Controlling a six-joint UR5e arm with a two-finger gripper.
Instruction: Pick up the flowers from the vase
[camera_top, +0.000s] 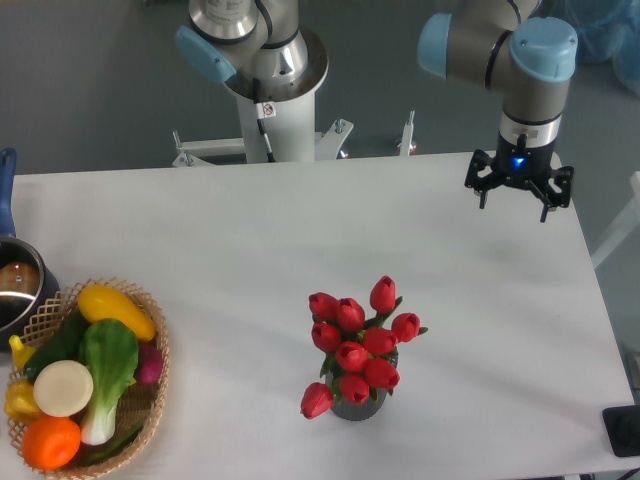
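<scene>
Mostly hidden: vase (356, 408) under flowers (358, 348) | claw (519, 203) released, well apart | pot (14, 290) cut off at edge

- The flowers (358, 345) are held in the vase (356, 406), set at the counter's (250, 230) front centre.
- A basket (150, 400) is placed front left, a pot (15, 290) behind it.
- The pincer (518, 200) is hung over the back right.

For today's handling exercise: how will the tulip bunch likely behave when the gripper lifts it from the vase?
The tulips splay in several directions, so stems probably flex and heads may droop. The vase looks short and small, so it may tip or lift along. The gripper would likely catch only some stems.
</scene>
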